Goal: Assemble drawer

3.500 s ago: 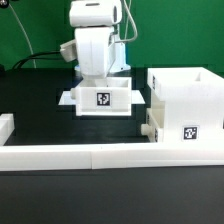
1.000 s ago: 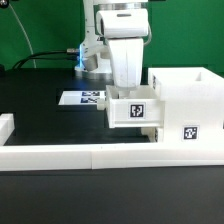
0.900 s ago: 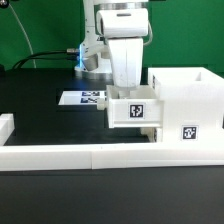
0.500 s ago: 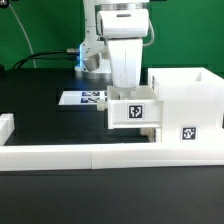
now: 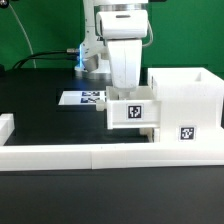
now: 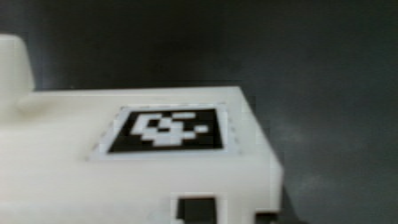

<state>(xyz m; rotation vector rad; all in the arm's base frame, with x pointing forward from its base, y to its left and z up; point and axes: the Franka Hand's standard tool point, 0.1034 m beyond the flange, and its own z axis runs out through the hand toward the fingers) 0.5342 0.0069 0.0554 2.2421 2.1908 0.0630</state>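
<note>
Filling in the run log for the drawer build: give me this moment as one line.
step: tray insertion | gripper: over small tray, grip hidden | tray: against box-shaped shell, exterior view's left side | marker board: uncovered

The exterior view sat low, near table height, looking level across the white rail (image 5: 110, 155) toward the arm, taking in the gripper (image 5: 125, 85) and the tray (image 5: 132, 112) under it, with the box (image 5: 185, 100) just beside. The wrist view looked down from the gripper, very close and blurred. Both views shared only that tray (image 6: 160, 150) and its tag (image 6: 166, 132).
</note>
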